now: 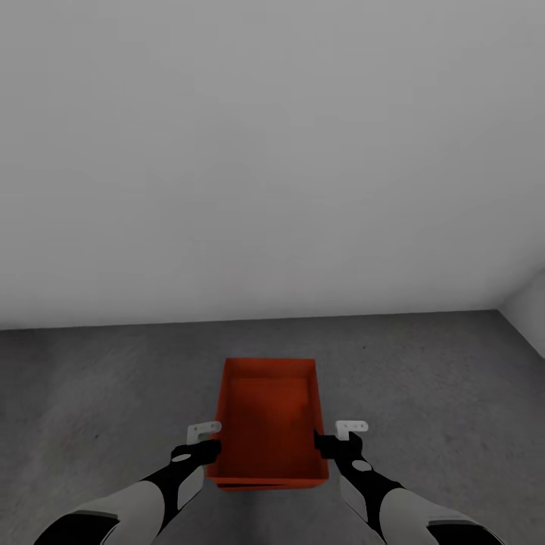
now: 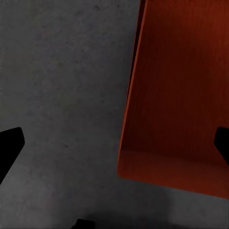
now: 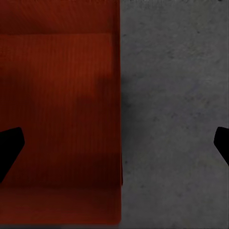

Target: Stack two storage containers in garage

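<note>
My left fingers (image 1: 206, 448) and right fingers (image 1: 327, 446) stand wide open, each straddling one side wall of the container (image 1: 269, 420), holding nothing. I judge they sit so to lift or release it evenly. It is an orange-red open box with plain flat walls, stacked on a second one on the grey concrete floor (image 1: 98, 393) near the white wall (image 1: 272, 151).
</note>
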`<state>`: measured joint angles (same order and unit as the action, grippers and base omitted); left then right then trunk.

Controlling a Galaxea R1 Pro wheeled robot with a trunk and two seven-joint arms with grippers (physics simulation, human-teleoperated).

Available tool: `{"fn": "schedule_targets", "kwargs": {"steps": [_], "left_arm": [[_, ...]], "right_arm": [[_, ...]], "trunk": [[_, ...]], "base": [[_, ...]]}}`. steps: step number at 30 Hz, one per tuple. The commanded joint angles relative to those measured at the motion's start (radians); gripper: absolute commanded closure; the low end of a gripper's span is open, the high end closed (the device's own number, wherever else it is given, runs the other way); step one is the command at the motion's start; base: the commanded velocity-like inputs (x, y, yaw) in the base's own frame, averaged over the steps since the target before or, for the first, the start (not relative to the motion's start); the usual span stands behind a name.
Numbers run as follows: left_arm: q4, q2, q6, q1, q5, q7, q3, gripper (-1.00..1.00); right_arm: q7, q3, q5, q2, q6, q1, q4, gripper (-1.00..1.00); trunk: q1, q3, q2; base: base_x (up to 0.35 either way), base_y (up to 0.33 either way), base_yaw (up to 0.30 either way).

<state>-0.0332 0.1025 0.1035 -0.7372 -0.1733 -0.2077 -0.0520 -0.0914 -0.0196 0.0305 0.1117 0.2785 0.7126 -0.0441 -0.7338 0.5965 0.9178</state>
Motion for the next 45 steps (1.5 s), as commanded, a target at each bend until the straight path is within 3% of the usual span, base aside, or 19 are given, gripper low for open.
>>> {"fn": "schedule_targets", "kwargs": {"steps": [1,40,45], "left_arm": [[0.001,0.000,0.004,-0.001,-0.009,-0.002,-0.006,-1.00],[0.001,0.000,0.004,-0.001,-0.009,-0.002,-0.006,-1.00],[0.001,0.000,0.004,-0.001,-0.013,-0.002,-0.005,-1.00]], "right_arm": [[-0.004,-0.002,0.003,0.000,0.003,0.001,0.001,-1.00],[-0.005,-0.002,0.003,0.001,0.002,0.001,0.001,-1.00],[-0.005,-0.002,0.003,0.001,0.003,0.001,0.001,-1.00]], "trunk": [[0.004,-0.002,-0.007],[0.153,-0.125,-0.280],[0.153,-0.125,-0.280]], "base": [[0.000,0.000,0.000],[0.000,0.000,0.000],[0.000,0.000,0.000]]}}
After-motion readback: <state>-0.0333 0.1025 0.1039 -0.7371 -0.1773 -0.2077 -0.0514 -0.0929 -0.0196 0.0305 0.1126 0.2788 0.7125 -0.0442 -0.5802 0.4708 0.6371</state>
